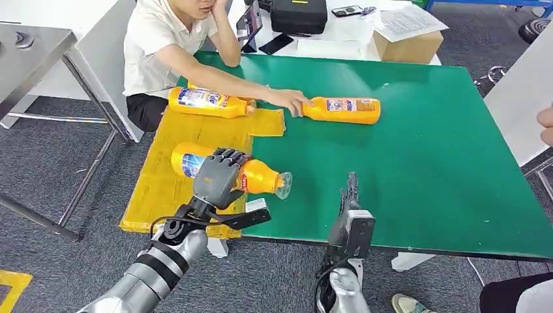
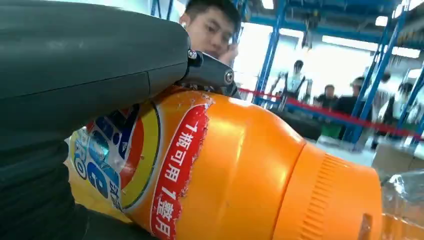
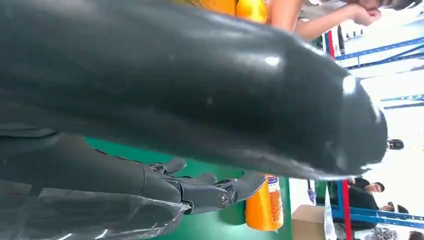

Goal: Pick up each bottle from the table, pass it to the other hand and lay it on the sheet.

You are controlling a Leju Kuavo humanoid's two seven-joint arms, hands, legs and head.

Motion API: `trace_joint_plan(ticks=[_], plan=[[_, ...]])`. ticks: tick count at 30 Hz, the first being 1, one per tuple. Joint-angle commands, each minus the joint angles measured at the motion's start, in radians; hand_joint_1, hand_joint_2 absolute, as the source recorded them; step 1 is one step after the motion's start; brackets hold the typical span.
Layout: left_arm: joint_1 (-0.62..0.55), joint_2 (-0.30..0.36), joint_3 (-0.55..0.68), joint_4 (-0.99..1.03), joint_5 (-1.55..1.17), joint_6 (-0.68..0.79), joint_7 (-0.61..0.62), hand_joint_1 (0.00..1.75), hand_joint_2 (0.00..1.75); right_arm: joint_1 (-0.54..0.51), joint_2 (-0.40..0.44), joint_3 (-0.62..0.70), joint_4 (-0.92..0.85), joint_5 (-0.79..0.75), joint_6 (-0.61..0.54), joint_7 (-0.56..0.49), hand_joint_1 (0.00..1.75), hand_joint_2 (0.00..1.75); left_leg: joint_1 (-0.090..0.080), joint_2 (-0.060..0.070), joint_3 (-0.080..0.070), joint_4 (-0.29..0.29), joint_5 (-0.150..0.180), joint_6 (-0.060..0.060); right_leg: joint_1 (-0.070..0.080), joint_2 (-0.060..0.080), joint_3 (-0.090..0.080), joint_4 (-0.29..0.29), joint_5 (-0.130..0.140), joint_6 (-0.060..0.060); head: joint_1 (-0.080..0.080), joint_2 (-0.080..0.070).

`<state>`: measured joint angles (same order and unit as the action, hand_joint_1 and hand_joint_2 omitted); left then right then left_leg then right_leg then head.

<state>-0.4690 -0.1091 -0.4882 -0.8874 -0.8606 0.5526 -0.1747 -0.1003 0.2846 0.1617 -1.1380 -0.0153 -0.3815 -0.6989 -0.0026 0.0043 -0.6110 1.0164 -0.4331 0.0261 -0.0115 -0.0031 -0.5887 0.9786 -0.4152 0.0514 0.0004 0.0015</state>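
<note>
Four orange bottles lie on their sides. Two rest on the far end of the yellow sheet [image 1: 163,189]. A third [image 1: 344,109] lies on the green table [image 1: 424,163], and a person's hand [image 1: 289,100] touches its neck. My left hand [image 1: 217,175] grips the fourth [image 1: 261,176] from above at the sheet's right edge, its clear cap out over the green. Close up, that bottle [image 2: 240,165] fills the space under my left hand [image 2: 75,65]. My right hand [image 1: 350,195] stands empty near the table's front edge, fingers [image 3: 210,190] straight.
A person [image 1: 156,45] sits at the table's far left corner with one arm stretched across it. Behind the table are a cardboard box [image 1: 407,45] and a black case [image 1: 298,16]. A white panel [image 1: 522,98] stands at the right, a grey table [image 1: 32,52] at the left.
</note>
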Motion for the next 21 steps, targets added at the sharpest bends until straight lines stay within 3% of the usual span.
trace_joint_plan(ticks=[1, 9, 11, 13, 14, 18, 20, 21], plan=[[-0.129, -0.002, -0.012, 0.198, 0.047, -0.156, 0.017, 1.75, 1.75, -0.002, -0.006, -0.051, -0.015, -0.009, 0.029, 0.001, 0.0, 0.0, 0.001, -0.003, 0.003, 0.0, 0.0, -0.002, 0.001, -0.002, 0.003, 0.0, -0.001, -0.002, 0.0, 0.0], [-0.271, -0.026, -0.014, 0.413, 0.089, -0.425, 0.105, 1.69, 1.75, -0.013, -0.002, -0.064, -0.003, -0.007, 0.059, 0.001, 0.0, 0.0, 0.001, -0.002, 0.002, 0.001, -0.001, -0.002, 0.001, -0.001, 0.003, 0.0, -0.001, -0.002, 0.0, 0.0], [-0.303, -0.051, 0.018, 0.451, 0.124, -0.45, 0.15, 1.01, 1.75, -0.026, 0.0, -0.069, 0.017, -0.011, 0.067, 0.001, 0.0, 0.0, 0.001, -0.003, 0.002, 0.001, 0.0, -0.002, 0.001, -0.003, 0.003, 0.001, -0.001, -0.002, 0.0, 0.0], [-0.34, -0.055, 0.006, 0.494, 0.108, -0.477, 0.208, 1.26, 1.75, -0.035, 0.005, -0.074, 0.034, -0.014, 0.075, 0.001, 0.0, 0.0, 0.001, -0.003, 0.001, 0.001, 0.0, -0.001, 0.001, -0.002, 0.002, 0.001, -0.001, -0.001, 0.0, 0.0], [-0.351, -0.055, 0.014, 0.508, 0.114, -0.486, 0.224, 1.5, 1.75, -0.039, 0.007, -0.075, 0.039, -0.011, 0.076, 0.001, 0.0, 0.0, 0.001, -0.003, 0.001, 0.001, 0.0, -0.002, 0.001, -0.002, 0.002, 0.002, -0.001, -0.002, 0.0, 0.0], [-0.374, -0.052, 0.013, 0.534, 0.107, -0.496, 0.26, 1.41, 1.75, -0.045, 0.011, -0.076, 0.057, -0.013, 0.08, 0.001, 0.0, 0.0, 0.001, 0.0, 0.002, 0.001, 0.0, -0.002, 0.001, 0.0, 0.002, 0.001, -0.001, -0.001, 0.0, 0.0], [-0.376, -0.055, 0.012, 0.541, 0.105, -0.503, 0.27, 0.33, 1.75, -0.044, 0.011, -0.077, 0.058, -0.013, 0.08, 0.001, 0.0, 0.0, 0.001, -0.001, 0.003, 0.0, 0.0, -0.002, 0.001, -0.001, 0.003, 0.001, -0.001, -0.002, 0.0, 0.0], [-0.371, -0.058, 0.017, 0.542, 0.112, -0.514, 0.271, 0.07, 1.75, -0.04, 0.01, -0.08, 0.061, -0.014, 0.08, 0.001, 0.0, 0.0, 0.001, -0.001, 0.001, 0.0, 0.0, -0.001, 0.001, -0.001, 0.001, 0.001, 0.0, -0.001, 0.0, 0.0]])
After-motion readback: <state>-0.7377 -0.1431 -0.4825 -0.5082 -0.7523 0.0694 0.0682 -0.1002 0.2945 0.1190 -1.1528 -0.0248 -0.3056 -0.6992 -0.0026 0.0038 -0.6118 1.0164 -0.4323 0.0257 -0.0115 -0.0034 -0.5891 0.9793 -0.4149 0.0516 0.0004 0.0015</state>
